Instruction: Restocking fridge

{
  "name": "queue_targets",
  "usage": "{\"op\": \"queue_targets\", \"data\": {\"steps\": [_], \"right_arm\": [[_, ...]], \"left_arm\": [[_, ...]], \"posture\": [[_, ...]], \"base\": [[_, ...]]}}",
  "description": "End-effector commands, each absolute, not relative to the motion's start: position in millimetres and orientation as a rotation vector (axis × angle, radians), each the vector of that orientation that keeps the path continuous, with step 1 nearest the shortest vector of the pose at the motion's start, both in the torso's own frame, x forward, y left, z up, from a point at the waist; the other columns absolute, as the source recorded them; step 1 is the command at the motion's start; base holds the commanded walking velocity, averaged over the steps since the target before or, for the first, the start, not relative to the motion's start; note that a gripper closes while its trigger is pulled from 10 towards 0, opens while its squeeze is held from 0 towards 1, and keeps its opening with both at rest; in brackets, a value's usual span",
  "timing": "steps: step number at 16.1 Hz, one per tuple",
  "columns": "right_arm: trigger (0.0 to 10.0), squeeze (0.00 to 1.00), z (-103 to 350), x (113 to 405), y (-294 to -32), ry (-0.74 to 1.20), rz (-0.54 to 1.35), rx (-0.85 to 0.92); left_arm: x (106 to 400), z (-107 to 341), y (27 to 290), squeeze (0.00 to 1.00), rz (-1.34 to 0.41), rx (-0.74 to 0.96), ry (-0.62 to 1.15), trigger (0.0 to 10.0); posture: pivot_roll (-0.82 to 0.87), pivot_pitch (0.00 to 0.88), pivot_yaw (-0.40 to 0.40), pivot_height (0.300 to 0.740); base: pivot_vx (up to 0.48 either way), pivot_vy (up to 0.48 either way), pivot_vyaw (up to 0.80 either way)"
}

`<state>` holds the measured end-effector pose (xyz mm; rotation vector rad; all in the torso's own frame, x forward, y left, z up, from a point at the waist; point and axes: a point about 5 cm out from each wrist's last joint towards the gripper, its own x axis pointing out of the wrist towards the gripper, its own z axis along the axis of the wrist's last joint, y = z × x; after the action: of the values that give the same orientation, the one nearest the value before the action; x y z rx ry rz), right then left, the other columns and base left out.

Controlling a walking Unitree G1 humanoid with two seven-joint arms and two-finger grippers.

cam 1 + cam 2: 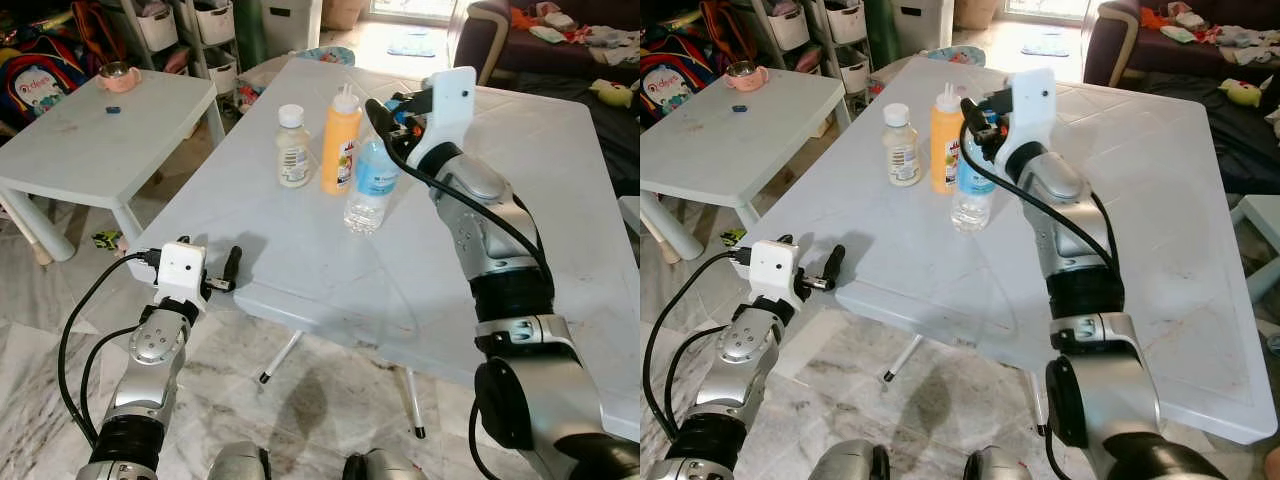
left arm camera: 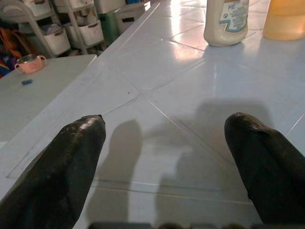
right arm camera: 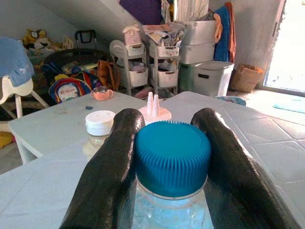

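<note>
A clear water bottle (image 1: 370,190) with a blue cap (image 3: 171,157) stands upright on the white table (image 1: 300,270), next to an orange squeeze bottle (image 1: 341,140) and a cream-coloured bottle (image 1: 292,148) with a white lid. My right gripper (image 3: 167,114) reaches over the table and is shut on the water bottle, one finger pressed against each side of the cap. My left gripper (image 1: 226,272) hovers low at the table's near left edge, open with nothing between its fingers (image 2: 71,157).
A smaller white table (image 1: 100,130) with a pink cup (image 1: 118,76) stands to the left. Storage shelves with bins (image 1: 190,25) line the back, and a dark sofa (image 1: 560,40) is at the back right. The marble floor (image 1: 330,400) shows below the table.
</note>
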<state>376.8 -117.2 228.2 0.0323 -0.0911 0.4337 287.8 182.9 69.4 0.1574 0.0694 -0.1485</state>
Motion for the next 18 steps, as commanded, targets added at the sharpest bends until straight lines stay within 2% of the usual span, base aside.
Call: {"op": "queue_targets", "data": {"steps": [1,4,6,8,9,10,18], "right_arm": [[0.0,0.0,205,372,-114,0.002,0.471,0.04],[0.0,0.0,210,359,-110,-0.061,0.537,0.01],[0.0,0.0,217,337,-108,-0.183,0.553,0.025],[0.0,0.0,219,327,-111,-0.252,0.444,0.106],[0.0,0.0,219,323,-111,-0.279,0.406,0.092],[0.0,0.0,214,320,-112,-0.274,0.356,0.109],[0.0,0.0,204,310,-108,-0.262,0.344,0.1]], "left_arm": [[288,70,187,0.0,-0.132,0.171,0.076,10.0],[287,69,187,0.0,-0.136,0.171,0.083,10.0],[285,65,187,0.0,-0.136,0.175,0.096,10.0],[284,63,193,0.0,-0.089,0.16,0.101,10.0],[282,62,193,0.0,-0.083,0.153,0.104,10.0],[280,59,191,0.0,-0.084,0.148,0.11,10.0],[284,59,187,0.0,-0.083,0.135,0.105,10.0]], "posture": [[0.0,0.03,0.033,0.74],[-0.02,0.031,0.039,0.74],[-0.02,0.009,0.012,0.74],[-0.01,0.0,-0.005,0.74],[-0.02,0.0,-0.006,0.74],[-0.02,0.0,-0.007,0.74],[-0.04,0.0,-0.014,0.74]], "base": [[0.0,0.0,0.0],[0.0,0.0,0.0],[0.0,0.0,0.0],[-0.285,0.0,0.0],[-0.292,0.0,0.0],[-0.292,0.0,0.0],[-0.292,0.0,0.0]]}}
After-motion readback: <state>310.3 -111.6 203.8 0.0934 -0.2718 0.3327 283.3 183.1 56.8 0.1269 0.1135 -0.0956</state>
